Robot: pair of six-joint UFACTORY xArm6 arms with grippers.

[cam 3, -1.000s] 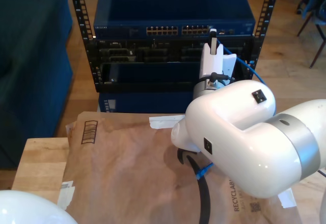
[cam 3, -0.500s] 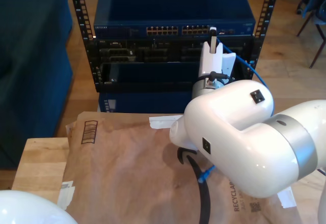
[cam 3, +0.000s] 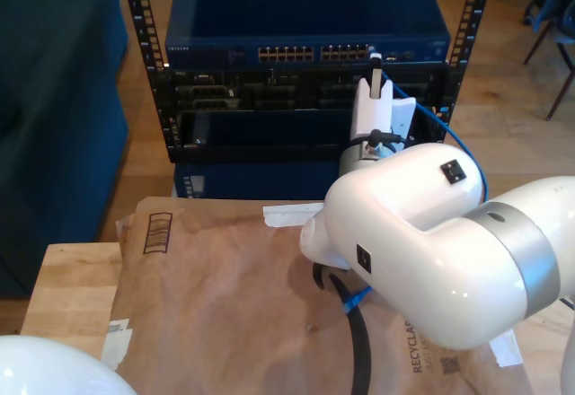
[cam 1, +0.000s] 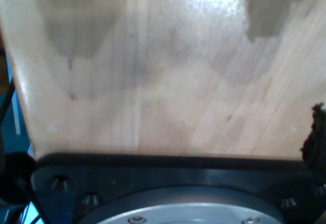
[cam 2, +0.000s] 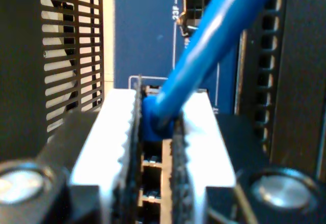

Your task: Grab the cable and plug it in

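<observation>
- Brown kraft paper point(cam 3: 225, 296) covers a pale wooden table point(cam 3: 67, 287); beyond it a black rack point(cam 3: 162, 99) stands on wood flooring, holding a navy network switch point(cam 3: 305, 18) with two port rows.
- Print on the paper reads "RECYCLAB", cut off; the switch's small white lettering is too small to read. "23" shows on the rack face in the second wrist view.
- My second gripper point(cam 2: 158, 147) pinches the cable point(cam 2: 214, 35) by its blue plug point(cam 2: 152, 119), at the switch ports.
- Wood grain lies under my first gripper; I cannot tell how its jaws stand.
</observation>
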